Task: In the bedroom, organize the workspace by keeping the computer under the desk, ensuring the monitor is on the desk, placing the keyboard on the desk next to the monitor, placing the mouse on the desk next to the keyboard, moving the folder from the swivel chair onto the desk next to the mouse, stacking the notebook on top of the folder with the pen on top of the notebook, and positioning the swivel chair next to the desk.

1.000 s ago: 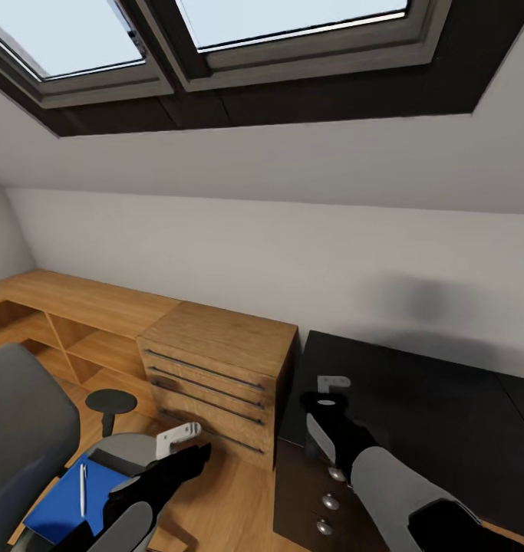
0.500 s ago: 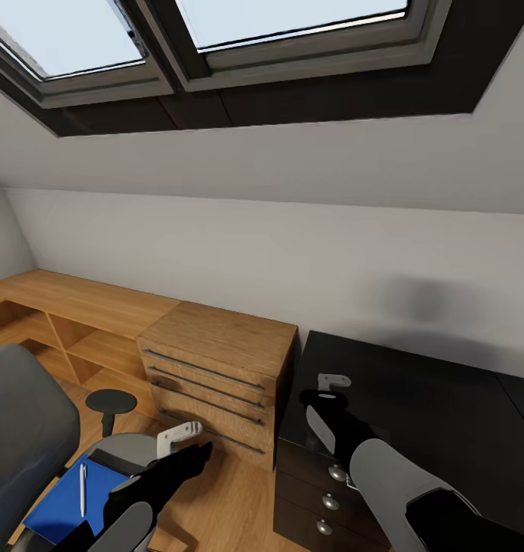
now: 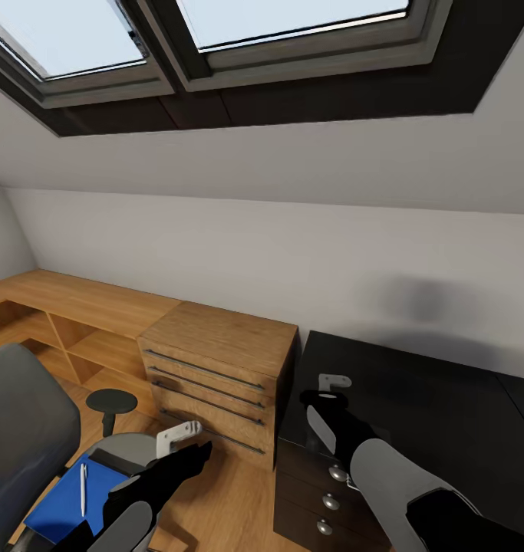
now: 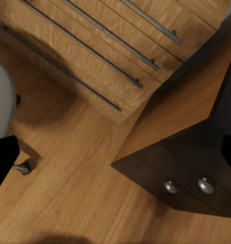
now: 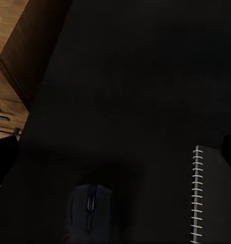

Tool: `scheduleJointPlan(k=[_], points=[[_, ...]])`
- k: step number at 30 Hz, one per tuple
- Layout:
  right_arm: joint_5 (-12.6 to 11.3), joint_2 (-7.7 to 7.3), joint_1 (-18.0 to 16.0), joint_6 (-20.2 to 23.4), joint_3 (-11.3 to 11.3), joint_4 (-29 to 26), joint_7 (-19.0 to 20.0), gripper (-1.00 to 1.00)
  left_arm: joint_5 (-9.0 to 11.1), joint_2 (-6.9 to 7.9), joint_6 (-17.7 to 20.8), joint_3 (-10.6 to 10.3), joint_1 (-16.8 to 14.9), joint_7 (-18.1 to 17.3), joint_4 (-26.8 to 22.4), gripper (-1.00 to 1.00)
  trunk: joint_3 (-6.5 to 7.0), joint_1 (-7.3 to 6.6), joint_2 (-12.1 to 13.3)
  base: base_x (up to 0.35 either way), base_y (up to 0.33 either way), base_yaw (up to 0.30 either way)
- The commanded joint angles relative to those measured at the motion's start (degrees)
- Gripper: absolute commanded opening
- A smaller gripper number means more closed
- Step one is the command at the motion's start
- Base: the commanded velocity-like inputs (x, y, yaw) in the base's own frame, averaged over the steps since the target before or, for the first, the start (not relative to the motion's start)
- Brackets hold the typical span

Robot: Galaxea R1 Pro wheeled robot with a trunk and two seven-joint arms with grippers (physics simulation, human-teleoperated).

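Right tool (image 3: 334,381) hovers over the black worktop (image 3: 446,414), same place as half a second ago; I cannot tell if it is spread. Under it lie the mouse (image 5: 90,211) and notebook (image 5: 214,195). Beside the worktop, the folder (image 3: 66,502) rests on the swivel chair (image 3: 20,437)

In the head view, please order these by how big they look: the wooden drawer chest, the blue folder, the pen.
1. Wooden drawer chest, largest.
2. Blue folder, partly hidden by the left arm.
3. Pen, smallest, lying on the folder.

attic home office: skylights (image 3: 215,31) in sloped ceiling, black desk (image 3: 446,406), swivel chair (image 3: 20,429).
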Motion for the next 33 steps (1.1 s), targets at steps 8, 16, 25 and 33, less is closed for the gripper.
scheduleJointPlan(k=[8,16,25,33], points=[[-0.3,-0.01,0.0,0.4,0.5,0.0,-0.4,1.00,0.2,0.02,0.2,-0.1,-0.1,0.4,-0.1,1.00,-0.09,0.02,-0.1,0.000,0.000,0.172],[-0.2,0.07,0.0,0.5,0.6,0.0,-0.5,1.00,0.2,0.04,0.2,0.0,-0.1,0.4,-0.1,1.00,-0.09,0.02,-0.1,0.000,0.000,0.028],[-0.5,-0.17,0.0,0.6,0.4,1.5,1.0,1.00,0.3,-0.16,0.2,0.7,-0.1,-0.1,-0.1,1.00,-0.09,0.02,-0.1,0.000,0.000,0.000],[-0.6,-0.17,0.0,2.0,-0.1,1.6,1.2,1.00,0.3,-0.65,0.2,2.2,-0.1,-0.1,-0.1,1.00,-1.35,1.55,-2.9,0.000,0.000,0.000]])
